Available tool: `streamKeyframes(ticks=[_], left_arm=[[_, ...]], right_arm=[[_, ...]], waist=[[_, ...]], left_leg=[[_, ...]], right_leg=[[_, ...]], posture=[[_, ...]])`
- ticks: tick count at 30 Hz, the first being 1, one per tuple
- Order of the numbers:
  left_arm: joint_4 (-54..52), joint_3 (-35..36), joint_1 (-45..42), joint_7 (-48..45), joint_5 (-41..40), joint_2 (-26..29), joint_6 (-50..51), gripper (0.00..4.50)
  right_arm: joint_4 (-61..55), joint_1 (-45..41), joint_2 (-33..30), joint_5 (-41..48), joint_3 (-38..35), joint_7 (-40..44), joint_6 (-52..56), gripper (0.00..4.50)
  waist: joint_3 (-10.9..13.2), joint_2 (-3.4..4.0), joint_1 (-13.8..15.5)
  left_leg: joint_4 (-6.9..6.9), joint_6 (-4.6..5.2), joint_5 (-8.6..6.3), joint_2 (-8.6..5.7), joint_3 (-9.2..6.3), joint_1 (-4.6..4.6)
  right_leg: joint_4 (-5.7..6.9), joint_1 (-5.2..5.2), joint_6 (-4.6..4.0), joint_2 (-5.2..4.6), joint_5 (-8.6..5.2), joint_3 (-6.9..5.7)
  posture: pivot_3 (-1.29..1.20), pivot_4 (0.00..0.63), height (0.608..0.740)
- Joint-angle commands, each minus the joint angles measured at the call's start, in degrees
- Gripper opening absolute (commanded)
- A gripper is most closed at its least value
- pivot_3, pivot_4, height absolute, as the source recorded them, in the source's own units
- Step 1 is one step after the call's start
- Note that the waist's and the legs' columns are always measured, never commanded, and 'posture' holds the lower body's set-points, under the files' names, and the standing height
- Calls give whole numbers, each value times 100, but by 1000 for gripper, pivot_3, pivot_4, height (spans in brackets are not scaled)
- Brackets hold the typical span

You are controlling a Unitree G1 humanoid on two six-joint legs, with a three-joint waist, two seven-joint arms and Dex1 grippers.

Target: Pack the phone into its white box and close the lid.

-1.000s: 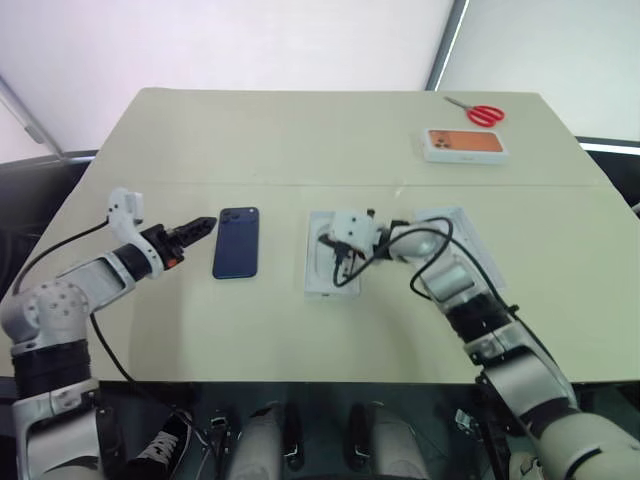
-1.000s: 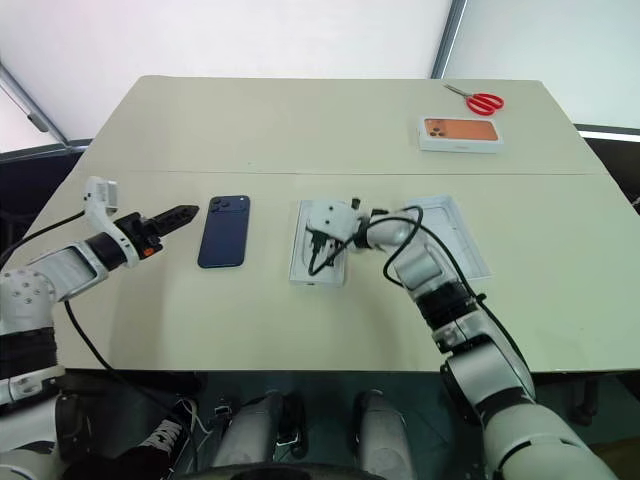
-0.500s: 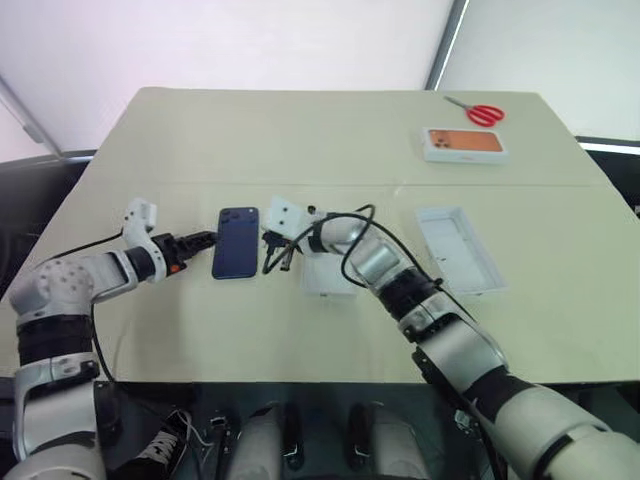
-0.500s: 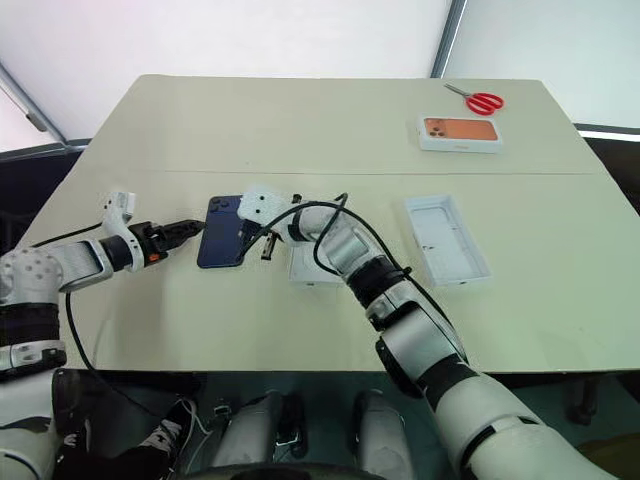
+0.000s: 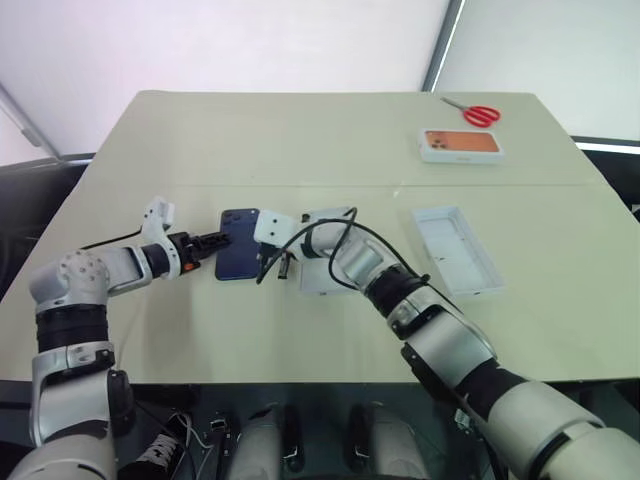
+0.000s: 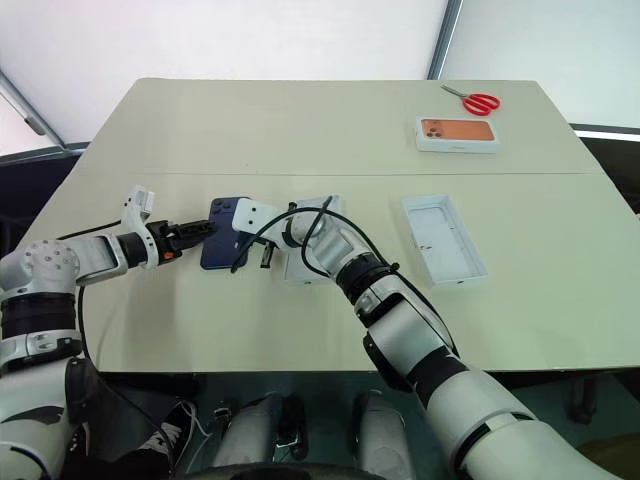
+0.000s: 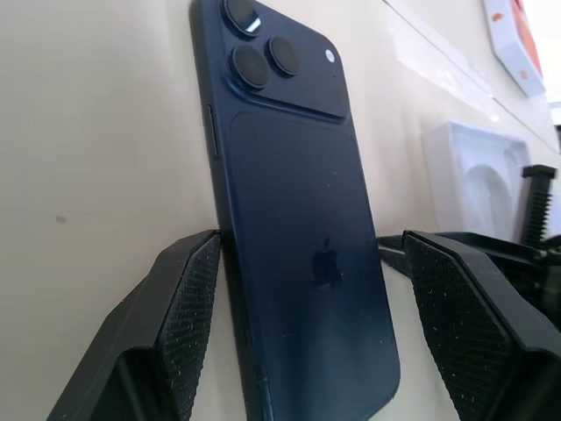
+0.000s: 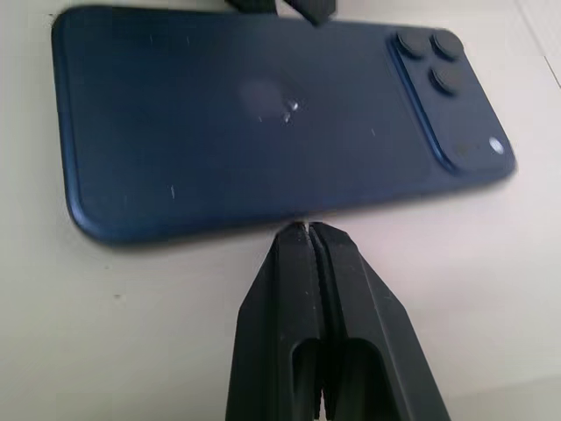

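The dark navy phone (image 5: 238, 257) lies back up on the table, camera cluster at its far end. My left gripper (image 5: 212, 242) comes in from the phone's left and is open. In the left wrist view its fingers (image 7: 180, 307) stand on either side of the phone (image 7: 298, 219); I cannot tell if they touch it. My right gripper (image 8: 302, 230) is shut and empty, its tips against the phone's right long edge. The white box (image 5: 318, 282), with an oval-recessed insert, sits just right of the phone, partly behind my right arm. The lid (image 5: 455, 250) lies further right, plain white inside facing up.
A white box with an orange phone picture (image 5: 461, 144) and red scissors (image 5: 478, 113) lie at the far right of the table. A black cable (image 5: 310, 232) loops off my right wrist above the white box.
My right arm swung left from over the white box to the phone's right edge and sank. My left gripper moved right and down to the phone. The phone stayed put.
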Motion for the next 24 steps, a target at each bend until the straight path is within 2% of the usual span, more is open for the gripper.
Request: streamKeyframes(ticks=[1, 5, 16, 19, 23, 24], left_arm=[[248, -410, 193, -151, 134, -312, 229, 3477], [55, -575, 93, -98, 320, -487, 301, 3477], [108, -339, -36, -145, 475, -755, 356, 3477], [260, -126, -43, -162, 465, -723, 326, 2694], [199, -52, 13, -188, 429, -684, 369, 710], [172, -56, 26, -202, 419, -672, 384, 710]], right_arm=[[-14, -75, 154, 39, -53, 30, 6, 61], [9, -72, 113, -28, 3, 35, -88, 61], [32, -50, 104, -72, -2, 21, -184, 61], [-2, -35, 64, -76, 1, 48, -187, 0], [36, -45, 22, -67, -25, 58, -194, 0], [36, -46, 22, -64, -32, 49, -190, 0]], waist=[[-2, 1, 0], [-5, 3, 20], [-5, 3, 74], [-5, 3, 72], [-5, 3, 74], [-6, 1, 75]], left_leg=[[-3, 0, 0, -1, 0, 5], [-9, -1, 0, -4, 0, 20], [-13, -1, -1, -5, 2, 39], [-13, -1, -1, -4, 3, 40], [-15, -2, -1, -4, 4, 39], [-15, -1, -1, -4, 3, 39]], right_leg=[[0, 4, 0, -1, 0, 0], [-1, 17, 0, -4, -1, 1], [-2, 31, 0, -6, -1, 12], [-2, 30, 0, -6, -1, 13], [-2, 27, 0, -6, -1, 14], [-2, 28, 0, -6, -1, 14]], posture=[[0, 150, 738], [0, 150, 738], [0, 150, 738], [0, 150, 738], [0, 150, 738], [0, 150, 738]])
